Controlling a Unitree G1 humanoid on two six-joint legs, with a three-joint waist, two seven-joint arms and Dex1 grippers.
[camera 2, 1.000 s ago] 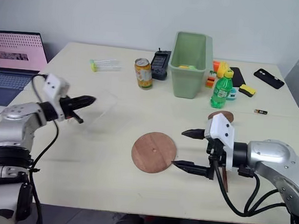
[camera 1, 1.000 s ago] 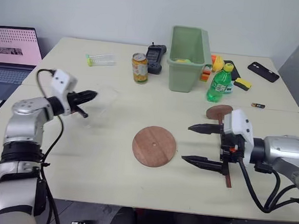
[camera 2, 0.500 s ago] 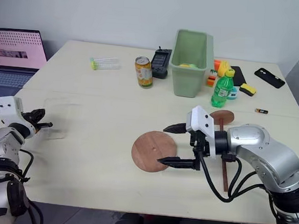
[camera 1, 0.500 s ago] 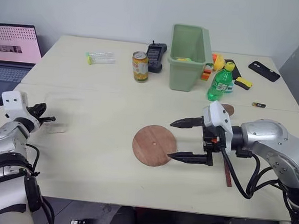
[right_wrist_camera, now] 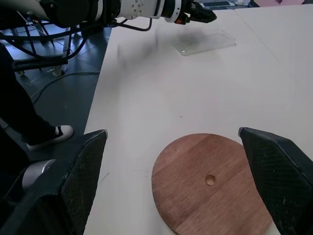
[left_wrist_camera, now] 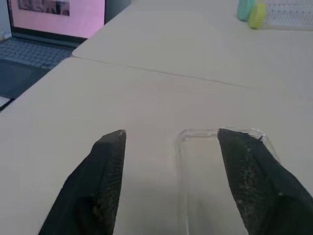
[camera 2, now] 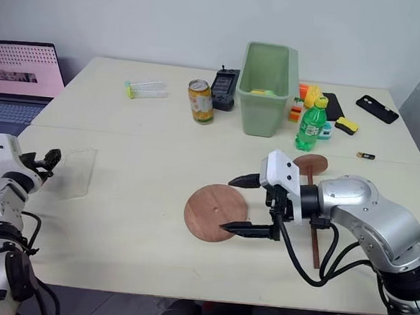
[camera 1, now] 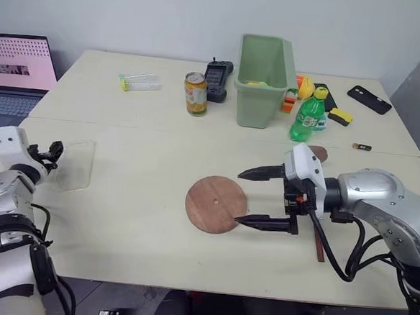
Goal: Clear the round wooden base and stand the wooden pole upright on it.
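Note:
The round wooden base (camera 1: 216, 203) lies flat and bare in the middle of the table, its centre hole visible in the right wrist view (right_wrist_camera: 210, 181). My right gripper (camera 1: 237, 197) hovers open at the base's right edge, pointing left, with nothing between its fingers. The wooden pole (camera 1: 318, 241) lies on the table behind that gripper, its small disc (camera 1: 315, 152) at the far end. At the far left my left gripper (left_wrist_camera: 171, 134) is open over a clear phone case (camera 1: 72, 166) lying flat on the table. One finger is above the case and the other is beside it.
Along the back stand a green bin (camera 1: 264, 82), a drink can (camera 1: 196, 94), a green bottle (camera 1: 309, 117), a black handset (camera 1: 219, 81), a clear tube (camera 1: 139, 83) and a black phone (camera 1: 369, 100). A laptop (camera 1: 18, 65) sits at the far left.
My left gripper carried the clear case left, lowered it and opened; the case now lies on the table. My right gripper moved left to the base's edge, then held still.

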